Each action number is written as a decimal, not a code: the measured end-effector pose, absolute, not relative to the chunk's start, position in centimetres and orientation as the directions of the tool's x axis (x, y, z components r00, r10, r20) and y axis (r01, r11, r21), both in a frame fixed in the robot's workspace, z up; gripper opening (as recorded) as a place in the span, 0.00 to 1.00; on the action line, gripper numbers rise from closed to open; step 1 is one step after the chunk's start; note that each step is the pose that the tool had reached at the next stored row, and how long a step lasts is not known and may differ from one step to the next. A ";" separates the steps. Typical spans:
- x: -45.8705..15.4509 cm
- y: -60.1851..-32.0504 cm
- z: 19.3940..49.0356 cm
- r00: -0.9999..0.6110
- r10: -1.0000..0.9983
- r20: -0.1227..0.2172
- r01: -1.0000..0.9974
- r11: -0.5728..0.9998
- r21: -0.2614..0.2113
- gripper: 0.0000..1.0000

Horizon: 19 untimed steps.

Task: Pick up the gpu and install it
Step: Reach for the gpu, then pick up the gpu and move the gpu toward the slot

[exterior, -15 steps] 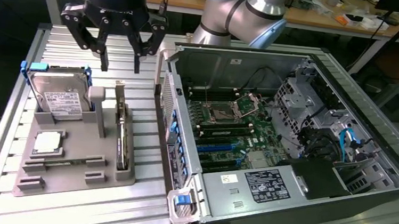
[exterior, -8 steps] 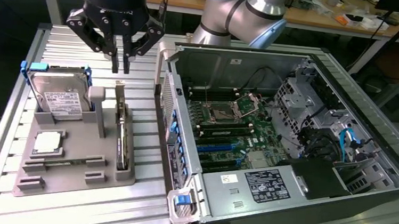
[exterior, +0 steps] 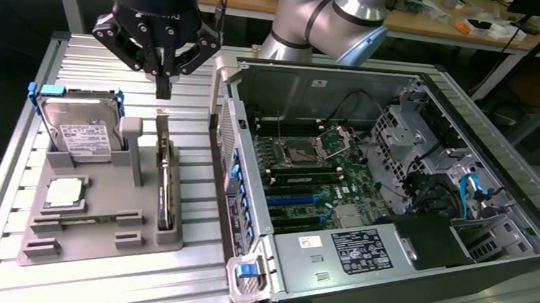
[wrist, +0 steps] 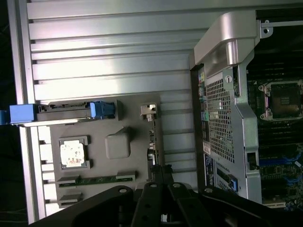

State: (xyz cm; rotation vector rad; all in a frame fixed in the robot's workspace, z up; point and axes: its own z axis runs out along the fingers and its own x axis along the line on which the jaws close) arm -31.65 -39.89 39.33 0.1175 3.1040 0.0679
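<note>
Hand (exterior: 164, 94) closed above gpu (exterior: 164, 186) top edge, open computer case (exterior: 304, 89) just beside

counting now: one slatted aluminium table (exterior: 77, 281). one grey plastic holder tray (exterior: 98, 243). one silver hard drive with a white label (exterior: 83, 137), that's a single. one small square silver processor chip (exterior: 62, 191), just the one. one thin green memory stick (wrist: 94, 180). one gpu (exterior: 163, 186), a thin dark card with a silvery metal edge. one open dark metal computer case (exterior: 295, 81). one silver and blue robot arm (exterior: 329, 19), and one black gripper (exterior: 164, 89).
</note>
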 end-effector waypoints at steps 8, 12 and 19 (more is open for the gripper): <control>-31.7 -39.9 39.3 -0.997 0.067 -0.033 0.066 0.997 0.045 0.11; -31.7 -39.9 39.3 -0.999 0.019 -0.033 0.018 0.999 0.045 0.11; -31.7 -39.9 39.3 -0.999 0.016 -0.033 0.015 0.999 0.045 0.11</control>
